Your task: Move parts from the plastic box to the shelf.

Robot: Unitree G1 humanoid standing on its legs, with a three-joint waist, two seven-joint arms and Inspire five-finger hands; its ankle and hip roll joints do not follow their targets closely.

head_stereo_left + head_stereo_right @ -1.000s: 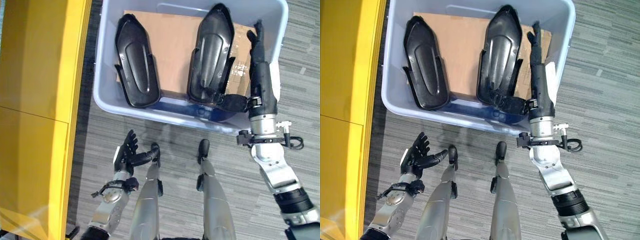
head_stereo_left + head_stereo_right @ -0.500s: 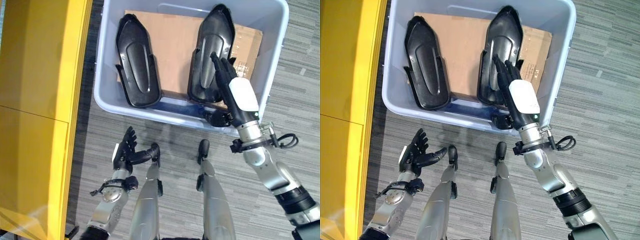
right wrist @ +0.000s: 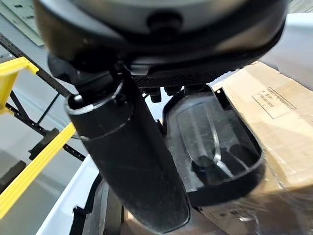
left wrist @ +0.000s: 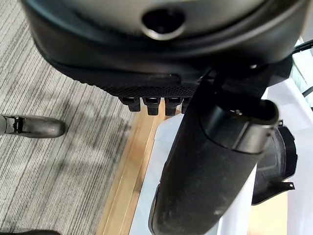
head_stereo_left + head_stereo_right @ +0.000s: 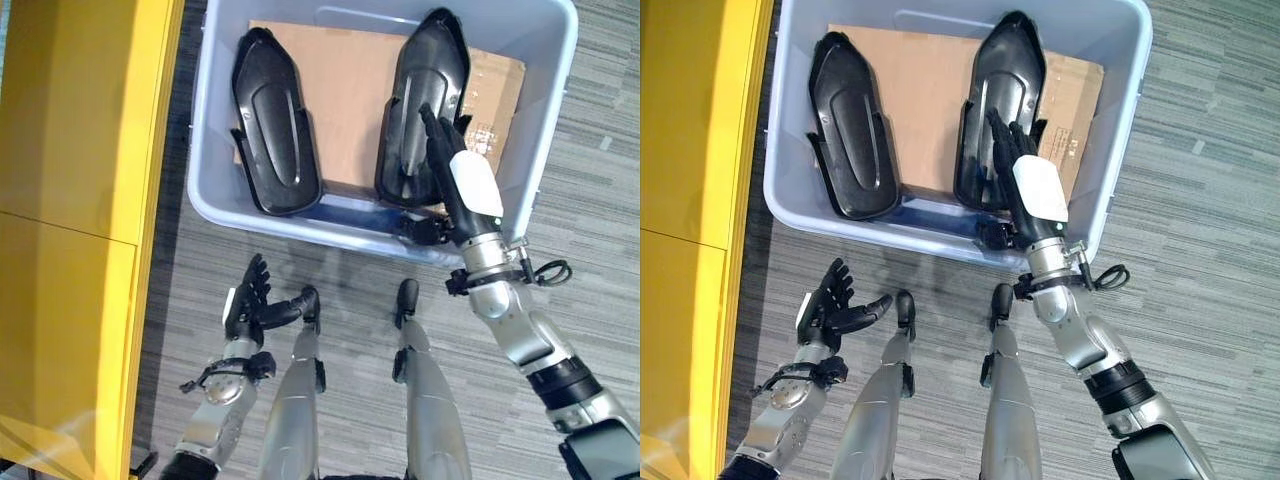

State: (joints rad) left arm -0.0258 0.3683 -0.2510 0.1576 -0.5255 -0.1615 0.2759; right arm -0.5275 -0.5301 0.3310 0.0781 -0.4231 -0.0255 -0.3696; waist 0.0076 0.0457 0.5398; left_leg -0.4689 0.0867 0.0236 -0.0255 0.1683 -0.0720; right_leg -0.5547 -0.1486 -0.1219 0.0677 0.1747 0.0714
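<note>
The right hand [image 5: 462,170], fingers straight, reaches over the plastic box's [image 5: 212,200] near rim onto the right-hand black part [image 5: 425,70]. The left hand [image 5: 250,303] hangs open above the floor [image 5: 180,280]. A second part [image 5: 272,125] lies by the box's left wall.

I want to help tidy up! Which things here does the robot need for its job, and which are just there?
For the job:
plastic box
two black parts
yellow shelf
right hand, reaching in

Just there:
cardboard sheet
left hand, idle

Right arm stretched forward, dark right hand [image 5: 455,170] with white back cover, fingers straight, thumb out to the side. Left arm low at the side, dark left hand [image 5: 248,305] raised, fingers spread, relaxed.
</note>
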